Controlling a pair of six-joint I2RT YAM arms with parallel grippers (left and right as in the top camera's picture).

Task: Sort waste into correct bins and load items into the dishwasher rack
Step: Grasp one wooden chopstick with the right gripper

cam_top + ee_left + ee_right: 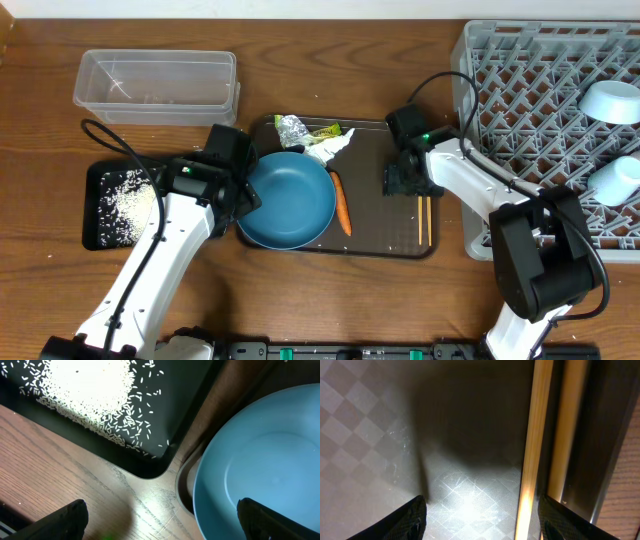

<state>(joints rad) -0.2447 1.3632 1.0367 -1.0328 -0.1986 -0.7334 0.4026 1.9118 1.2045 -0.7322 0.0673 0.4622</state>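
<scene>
The dark-blue bowl (290, 200) sits on the brown serving tray (385, 140), beside the carrot (341, 203), foil (291, 129), green-yellow wrapper (326, 130) and white tissue (330, 148). My left gripper (243, 192) is open at the bowl's left rim (260, 465), one finger over the bowl, one over the table. The black tray (95, 215) holds white rice (128, 200), also seen in the left wrist view (85, 390). My right gripper (403, 182) is open low over the serving tray, with one chopstick (424, 218) between its fingers and the other under the right finger (537, 450).
The clear tub (155, 80) stands at the back left. The grey dishwasher rack (520, 90) at the right holds a pale-blue bowl (612, 102) and a pale-blue cup (615, 180). Arm cables loop over the table on both sides.
</scene>
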